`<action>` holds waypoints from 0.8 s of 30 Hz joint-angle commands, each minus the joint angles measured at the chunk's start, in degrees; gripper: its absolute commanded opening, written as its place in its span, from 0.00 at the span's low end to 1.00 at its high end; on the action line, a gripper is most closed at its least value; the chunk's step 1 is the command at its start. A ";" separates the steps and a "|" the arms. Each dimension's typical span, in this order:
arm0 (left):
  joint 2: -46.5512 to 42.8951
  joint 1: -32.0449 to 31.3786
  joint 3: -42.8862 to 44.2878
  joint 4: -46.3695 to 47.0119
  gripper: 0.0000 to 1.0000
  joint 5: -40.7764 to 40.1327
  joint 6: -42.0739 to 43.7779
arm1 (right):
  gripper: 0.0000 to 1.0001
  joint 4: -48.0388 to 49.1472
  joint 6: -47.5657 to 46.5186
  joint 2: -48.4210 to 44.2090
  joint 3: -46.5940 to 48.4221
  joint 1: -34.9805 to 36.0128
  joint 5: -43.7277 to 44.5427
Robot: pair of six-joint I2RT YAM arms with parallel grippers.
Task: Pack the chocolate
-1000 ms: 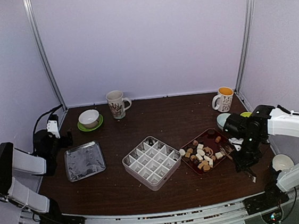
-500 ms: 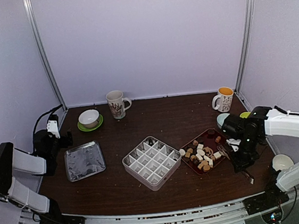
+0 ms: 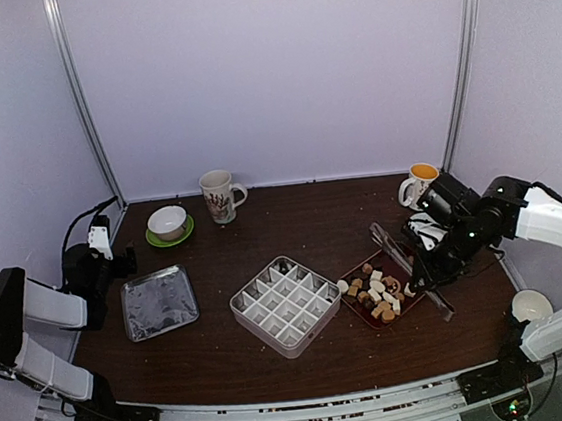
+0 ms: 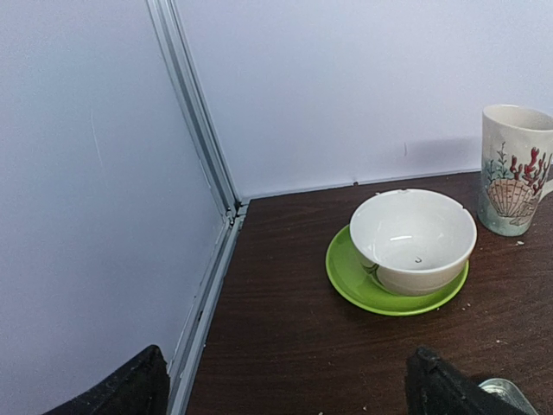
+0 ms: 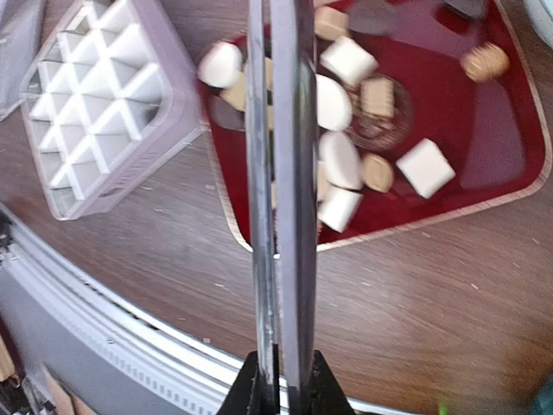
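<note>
The chocolate (image 3: 380, 291) is a heap of small brown, tan and white pieces on a dark red tray (image 3: 408, 257) right of centre. It also shows in the right wrist view (image 5: 346, 156), on the same tray (image 5: 484, 138). A white grid box (image 3: 286, 303) sits left of the tray, with one dark piece (image 3: 284, 266) in a far cell. My right gripper (image 3: 432, 263) is shut on long metal tongs (image 5: 281, 173), held closed above the tray's near edge. My left gripper (image 4: 285, 399) is open and empty at the far left.
A white bowl on a green saucer (image 4: 413, 238) and a shell-print mug (image 4: 516, 169) stand at the back left. A metal tray (image 3: 158, 302) lies left of the grid box (image 5: 104, 112). A yellow-lined mug (image 3: 420, 186) stands back right, and a white cup (image 3: 530, 303) at the right edge.
My right arm has lifted the tongs from the table's front right and swung them back and left over the red tray. The left arm has not moved.
</note>
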 commanded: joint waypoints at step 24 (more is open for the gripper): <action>0.33 0.50 -0.06 3.66 0.98 0.00 -0.27 | 0.17 18.47 -3.96 23.02 12.04 16.30 -6.35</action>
